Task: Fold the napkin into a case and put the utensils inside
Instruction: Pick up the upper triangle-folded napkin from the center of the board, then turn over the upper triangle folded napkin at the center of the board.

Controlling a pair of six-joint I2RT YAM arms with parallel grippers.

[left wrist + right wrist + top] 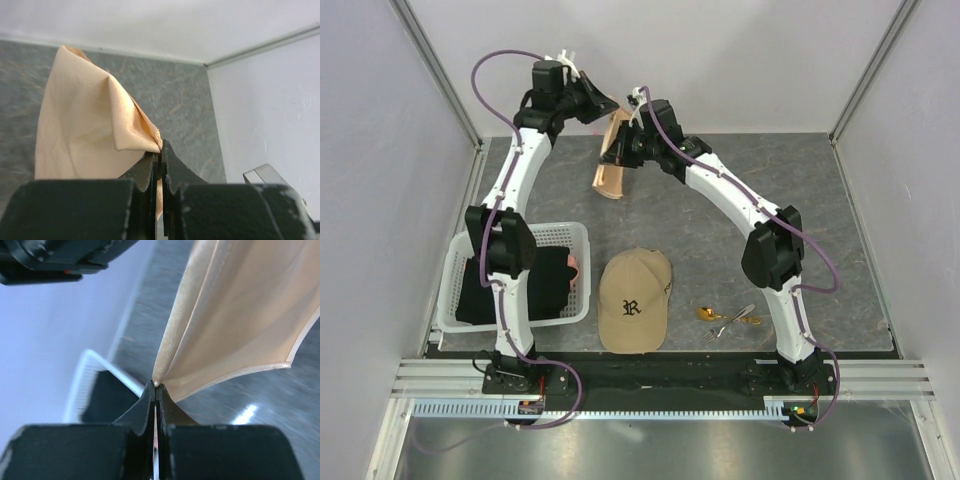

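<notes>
Top external: napkin (611,170) hangs bunched in the air, well behind the cap (634,298). Left gripper (160,150) and right gripper (155,386): jaws of each clamped on the napkin's edge. Utensils (730,317) lie just right of the cap.

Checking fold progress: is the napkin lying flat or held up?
Held up: the napkin hangs creased between the left end effector and right end effector, each shut on its edge.

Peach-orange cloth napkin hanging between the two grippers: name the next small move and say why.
Probably draw the left gripper and right gripper apart. Both are shut on edges of the peach-orange cloth napkin, which hangs bunched above the grey table, so it needs spreading flat before folding.
</notes>
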